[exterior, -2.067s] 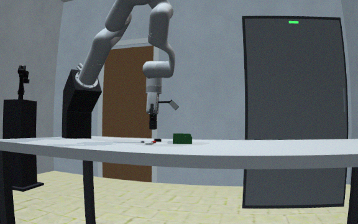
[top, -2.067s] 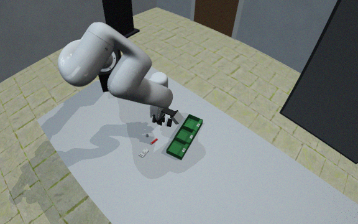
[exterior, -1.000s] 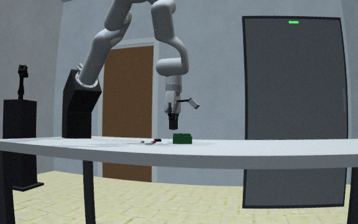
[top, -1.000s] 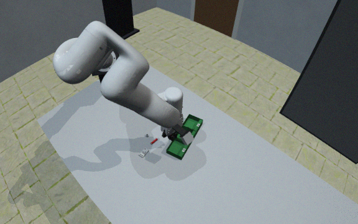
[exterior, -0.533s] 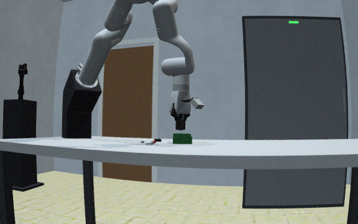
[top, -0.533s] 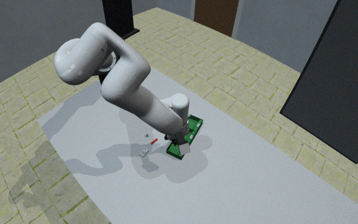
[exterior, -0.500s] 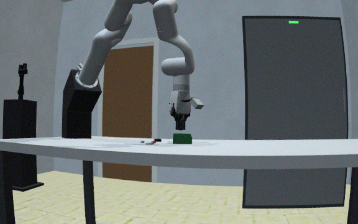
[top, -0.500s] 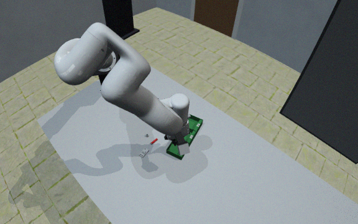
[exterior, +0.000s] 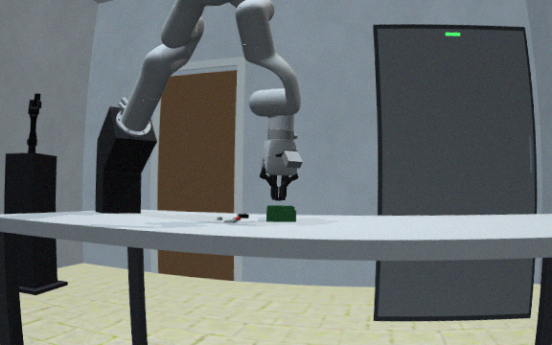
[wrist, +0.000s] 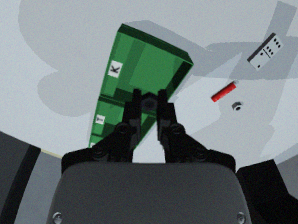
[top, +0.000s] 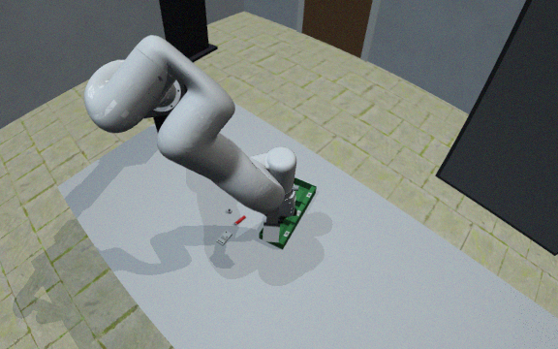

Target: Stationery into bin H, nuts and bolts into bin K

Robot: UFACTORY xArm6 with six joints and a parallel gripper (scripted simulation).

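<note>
A green bin (top: 309, 187) (exterior: 281, 214) (wrist: 154, 44) with three compartments lies on the table; the one nearest my fingertips carries a white label K (wrist: 115, 68). My gripper (exterior: 279, 195) (wrist: 149, 100) hangs a short way above the bin, over the K compartment. It is shut on a small dark thing that the fingers mostly hide, so I cannot tell what it is. A red stick-like piece (top: 239, 220) (wrist: 224, 91) (exterior: 238, 218) and a small grey nut (top: 229, 210) (wrist: 237, 106) lie on the table beside the bin.
A small white domino-like tile (top: 224, 237) (wrist: 265, 50) lies beyond the red piece. A small black thing (exterior: 242, 216) lies on the table left of the bin. The arm hides part of the bin in the top view.
</note>
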